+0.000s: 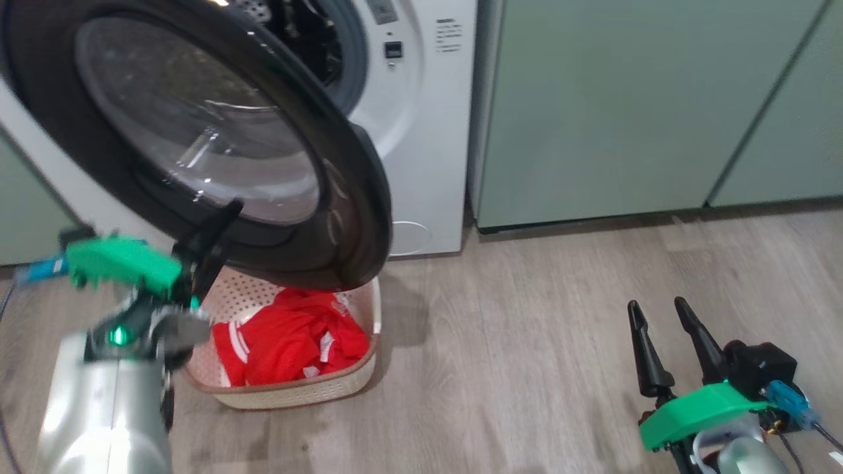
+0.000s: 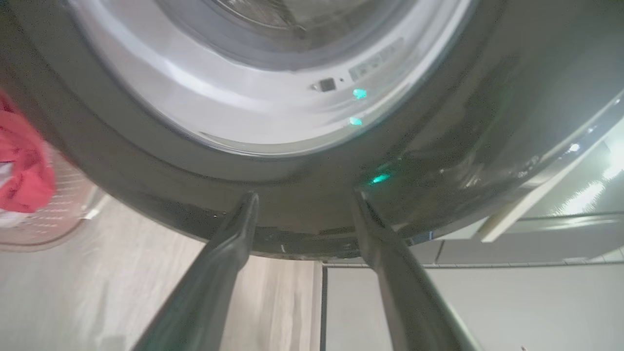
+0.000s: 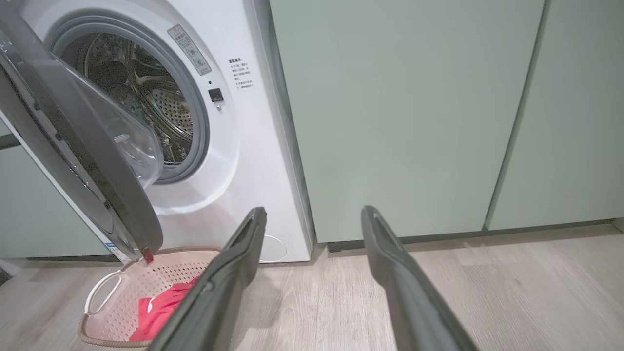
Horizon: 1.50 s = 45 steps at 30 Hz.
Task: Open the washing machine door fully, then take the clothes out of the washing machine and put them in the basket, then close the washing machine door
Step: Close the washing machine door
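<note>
Two risks for you here. Your left jaws stand wide at the lower edge of the large round washing machine door (image 1: 197, 138) with its glossy black rim and bulging glass, gripping nothing. Whether the tips touch it I cannot tell. Push on that slick curve and they could skid off. (first spotter)

The second is below you. The small cream perforated plastic basket (image 1: 296, 395) sits on the pale wood-look floor (image 1: 527, 342) under the door's lower rim, with the bright red white-striped clothes (image 1: 290, 342) heaped in it. Your left forearm (image 1: 99, 408) is just beside its rim; drop it and you knock the basket. (second spotter)

Closing looks like your step. I see no red in the perforated steel drum (image 3: 165, 112), though the door hides part. (first spotter)

Room is on your right: bare floor before the flat pale green cabinets (image 1: 625, 99). Your right jaws are wide and empty there, well apart from the big white front-loading washing machine (image 1: 428, 131). (second spotter)
</note>
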Tool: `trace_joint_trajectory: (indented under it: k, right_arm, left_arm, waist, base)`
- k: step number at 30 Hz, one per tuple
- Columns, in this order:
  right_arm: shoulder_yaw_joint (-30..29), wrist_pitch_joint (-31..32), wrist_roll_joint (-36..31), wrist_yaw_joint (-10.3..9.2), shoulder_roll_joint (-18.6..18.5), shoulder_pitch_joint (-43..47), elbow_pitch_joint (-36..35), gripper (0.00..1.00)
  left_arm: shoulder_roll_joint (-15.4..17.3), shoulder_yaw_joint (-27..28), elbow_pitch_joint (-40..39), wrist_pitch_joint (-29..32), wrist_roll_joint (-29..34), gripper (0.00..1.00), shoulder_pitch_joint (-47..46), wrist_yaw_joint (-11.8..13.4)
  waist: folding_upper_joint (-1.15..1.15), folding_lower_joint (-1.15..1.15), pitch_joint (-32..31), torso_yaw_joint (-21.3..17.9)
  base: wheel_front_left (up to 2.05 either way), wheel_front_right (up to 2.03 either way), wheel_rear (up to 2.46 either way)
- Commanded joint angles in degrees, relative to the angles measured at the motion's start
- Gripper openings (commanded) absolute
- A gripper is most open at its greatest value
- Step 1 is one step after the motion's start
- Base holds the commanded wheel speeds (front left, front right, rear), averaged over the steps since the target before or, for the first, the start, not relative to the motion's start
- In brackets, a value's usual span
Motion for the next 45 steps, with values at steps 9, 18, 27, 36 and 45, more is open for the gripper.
trace_joint_trajectory:
  k: [9,18,27,36,45]
  right_arm:
    - [-0.2,-0.5,0.2,0.37,0.2,-0.2,-2.3,1.00]
    - [-0.4,-0.5,0.4,0.37,0.1,0.3,-2.3,1.00]
    - [-1.4,-0.5,0.3,0.37,0.1,1.3,-2.8,1.00]
    - [-1.9,-0.5,0.3,0.37,0.7,1.8,-2.8,1.00]
    - [-2.2,-0.5,0.0,0.37,1.3,2.1,-2.8,1.00]
  left_arm:
    - [6.6,-4.1,-11.4,-14.5,2.3,1.00,10.3,-0.4]
    - [16.1,-22.5,-19.6,-39.8,8.0,1.00,19.7,-0.4]
    - [20.9,-26.9,-16.8,-52.1,17.1,1.00,21.4,-0.4]
    - [13.7,-14.9,-21.2,-52.1,36.5,1.00,27.7,-0.4]
    - [11.2,-12.3,-20.4,-52.1,43.5,1.00,28.8,-0.4]
  waist:
    - [0.00,0.00,-1.1,3.8]
    - [0.00,0.00,-1.8,4.8]
    - [0.00,0.00,-2.7,4.6]
    - [0.00,0.00,-2.6,4.1]
    - [0.00,0.00,-2.4,3.9]
  base:
    - [0.00,0.00,0.00]
    - [0.00,0.00,0.00]
    - [0.00,0.00,0.00]
    - [0.00,0.00,0.00]
    - [0.00,0.00,0.00]
